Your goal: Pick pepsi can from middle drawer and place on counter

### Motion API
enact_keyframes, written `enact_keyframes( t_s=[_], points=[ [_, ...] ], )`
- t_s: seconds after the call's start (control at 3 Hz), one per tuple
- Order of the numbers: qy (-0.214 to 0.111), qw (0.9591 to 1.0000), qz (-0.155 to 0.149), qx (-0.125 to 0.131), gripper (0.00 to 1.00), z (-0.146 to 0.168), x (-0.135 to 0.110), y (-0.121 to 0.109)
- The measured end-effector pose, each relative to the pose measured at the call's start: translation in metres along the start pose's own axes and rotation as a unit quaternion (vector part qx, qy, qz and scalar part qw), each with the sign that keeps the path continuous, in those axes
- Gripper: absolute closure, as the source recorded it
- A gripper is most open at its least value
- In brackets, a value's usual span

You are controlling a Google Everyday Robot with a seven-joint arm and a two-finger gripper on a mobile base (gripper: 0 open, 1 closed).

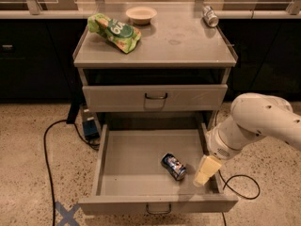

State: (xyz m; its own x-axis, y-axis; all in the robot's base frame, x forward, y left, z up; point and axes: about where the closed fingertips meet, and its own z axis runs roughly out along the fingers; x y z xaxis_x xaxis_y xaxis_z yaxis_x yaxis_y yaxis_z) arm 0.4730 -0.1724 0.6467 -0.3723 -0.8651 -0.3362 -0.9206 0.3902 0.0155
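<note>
The pepsi can lies on its side on the floor of the open middle drawer, right of centre and near the front. My gripper, with pale yellow fingers, hangs down inside the drawer's right side, a short way right of the can and apart from it. The white arm comes in from the right. The counter is the grey top of the cabinet above.
On the counter lie a green chip bag, a shallow white bowl and a silver-grey can on its side at the back right. A shut drawer front sits above the open drawer. Black cables run over the speckled floor.
</note>
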Motion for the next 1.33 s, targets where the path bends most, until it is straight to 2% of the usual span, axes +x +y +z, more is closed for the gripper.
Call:
enact_keyframes(
  t_s=[0.33,0.67,1.0,1.33],
  points=[
    [0.000,1.0000,0.005,-0.003,0.00,0.024,-0.001,-0.002],
    [-0.017,0.9995,0.028,-0.007,0.00,0.068,-0.015,-0.025],
    [-0.050,0.9958,0.076,-0.011,0.00,0.116,-0.029,-0.050],
    [-0.090,0.9839,0.153,-0.016,0.00,0.157,-0.026,-0.074]
  ],
)
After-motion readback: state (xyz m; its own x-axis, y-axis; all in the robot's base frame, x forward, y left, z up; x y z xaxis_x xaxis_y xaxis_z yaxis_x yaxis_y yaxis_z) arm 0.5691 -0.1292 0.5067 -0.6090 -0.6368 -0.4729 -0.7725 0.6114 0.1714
